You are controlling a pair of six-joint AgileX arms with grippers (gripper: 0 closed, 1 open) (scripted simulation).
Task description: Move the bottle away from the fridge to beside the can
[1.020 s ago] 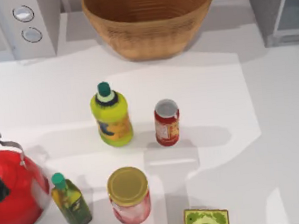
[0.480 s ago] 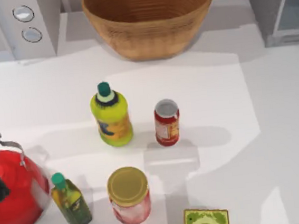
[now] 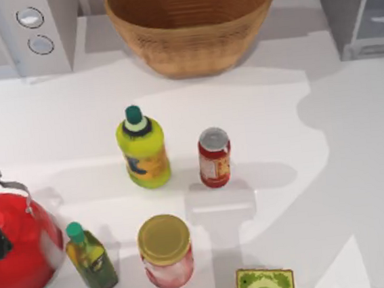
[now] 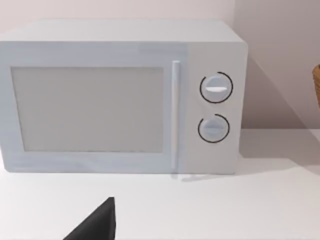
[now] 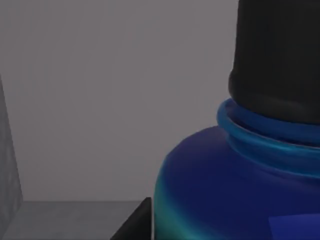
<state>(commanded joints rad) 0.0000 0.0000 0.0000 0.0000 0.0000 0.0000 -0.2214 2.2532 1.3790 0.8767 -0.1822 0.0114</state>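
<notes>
Room: you have bare white desk (image 3: 360, 189) along the right edge, from the fridge (image 3: 359, 9) at the far right corner down to the near edge.
Crowding: the left and near-left side is packed with a red kettle (image 3: 15, 249), an oil bottle (image 3: 92, 259), a jar (image 3: 165, 251) and a green box (image 3: 264, 285) at the near edge.
Containers: the woven basket (image 3: 190, 21) at the far edge looks bare inside; the jar wears its yellow lid.
Can: the can (image 3: 214, 157) stands upright mid-desk, just right of the yellow-green bottle (image 3: 142, 149).
Bottle: the bottle (image 5: 235, 185) fills your right wrist view close up, black cap upward, long axis upright, grey fridge wall behind it.
Right claw: one dark finger (image 5: 135, 222) sits beside the bottle's body; you cannot tell its grip.
Left claw: a dark finger tip (image 4: 95, 225) faces the microwave (image 4: 120, 95); opening cannot be told.
</notes>
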